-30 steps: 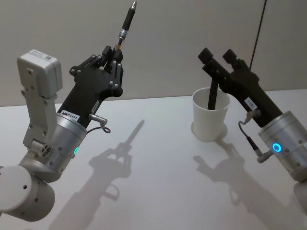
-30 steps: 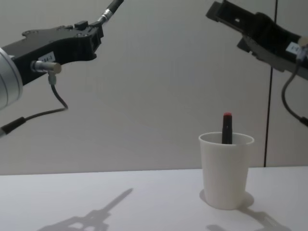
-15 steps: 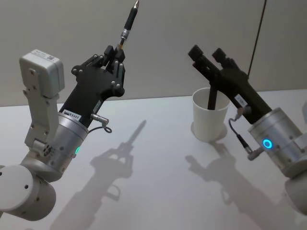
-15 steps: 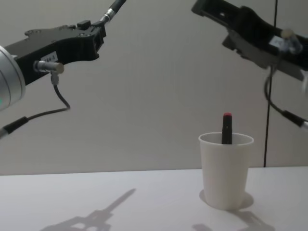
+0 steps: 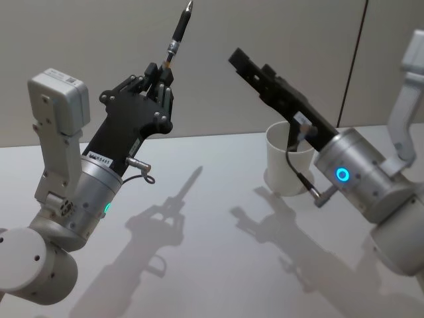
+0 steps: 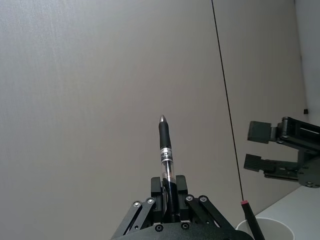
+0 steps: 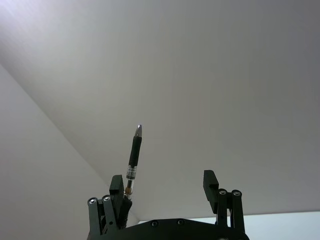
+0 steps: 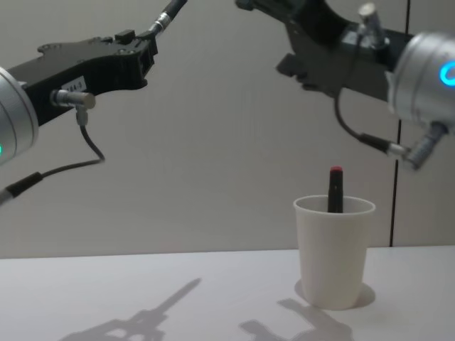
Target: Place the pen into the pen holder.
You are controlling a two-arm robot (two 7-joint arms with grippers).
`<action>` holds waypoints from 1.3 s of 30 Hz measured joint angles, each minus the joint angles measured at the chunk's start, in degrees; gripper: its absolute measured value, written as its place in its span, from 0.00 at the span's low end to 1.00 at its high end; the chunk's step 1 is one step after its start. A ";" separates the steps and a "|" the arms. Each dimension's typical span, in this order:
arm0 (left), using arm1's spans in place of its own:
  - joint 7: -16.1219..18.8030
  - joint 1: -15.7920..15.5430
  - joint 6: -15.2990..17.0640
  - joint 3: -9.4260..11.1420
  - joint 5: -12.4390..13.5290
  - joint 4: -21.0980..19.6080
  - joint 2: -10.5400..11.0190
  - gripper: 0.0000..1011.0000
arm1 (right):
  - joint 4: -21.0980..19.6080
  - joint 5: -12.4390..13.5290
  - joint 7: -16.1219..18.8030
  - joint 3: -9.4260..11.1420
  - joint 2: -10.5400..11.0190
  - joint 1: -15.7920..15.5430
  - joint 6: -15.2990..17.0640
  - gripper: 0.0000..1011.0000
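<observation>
My left gripper (image 5: pixel 161 71) is raised at the left and shut on the lower end of a black pen (image 5: pixel 178 30), which points up and away. The left wrist view looks along that pen (image 6: pixel 165 148) above the fingers (image 6: pixel 176 187). The white paper pen holder (image 8: pixel 334 252) stands on the table at the right with a second, red-capped pen (image 8: pixel 335 189) upright in it. My right gripper (image 5: pixel 252 63) is open and empty, held high to the left of the holder and pointing toward the held pen. In the right wrist view the pen (image 7: pixel 133 154) stands just beyond one finger (image 7: pixel 116 189).
The white table (image 5: pixel 212 218) carries the pen holder and the arms' shadows. A plain grey wall stands close behind, with a dark vertical seam (image 5: pixel 353 59) at the right. My right arm's black gripper hides part of the holder (image 5: pixel 276 165) in the head view.
My right arm has swung left and up, from above the pen holder toward the pen in my left gripper. The left gripper and its pen have stayed almost still.
</observation>
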 joint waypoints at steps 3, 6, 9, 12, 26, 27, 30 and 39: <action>-0.02 -0.01 0.00 0.00 0.01 0.00 -0.01 0.17 | 0.21 1.92 -1.59 -0.10 -0.71 0.90 2.33 0.99; -0.04 -0.01 0.00 0.00 0.03 0.00 -0.02 0.17 | 0.68 4.87 -3.86 -0.17 -1.85 2.45 5.57 0.99; -0.05 -0.01 0.00 0.00 0.03 0.00 -0.03 0.17 | 1.15 7.11 -5.54 -0.27 -2.70 3.63 8.01 0.99; -0.05 -0.02 0.00 0.00 0.03 0.00 -0.03 0.17 | 1.67 8.86 -6.68 -0.42 -3.49 4.77 9.84 0.99; -1.93 -0.01 -0.14 -0.09 -0.62 0.10 0.10 0.17 | 4.13 13.25 -8.90 -1.39 -5.82 8.74 14.83 0.99; -2.16 -0.01 -0.16 -0.10 -0.70 0.12 0.13 0.17 | 4.25 13.38 -8.94 -1.44 -5.89 8.89 14.97 0.99; -3.37 -0.02 -0.23 -0.11 -1.08 0.18 0.28 0.17 | 4.65 13.87 -9.11 -1.60 -6.08 9.40 15.48 0.99; -6.09 0.27 -0.45 -0.13 -1.55 0.22 0.80 0.17 | 5.47 14.42 -9.29 -1.97 -5.91 10.30 16.25 0.99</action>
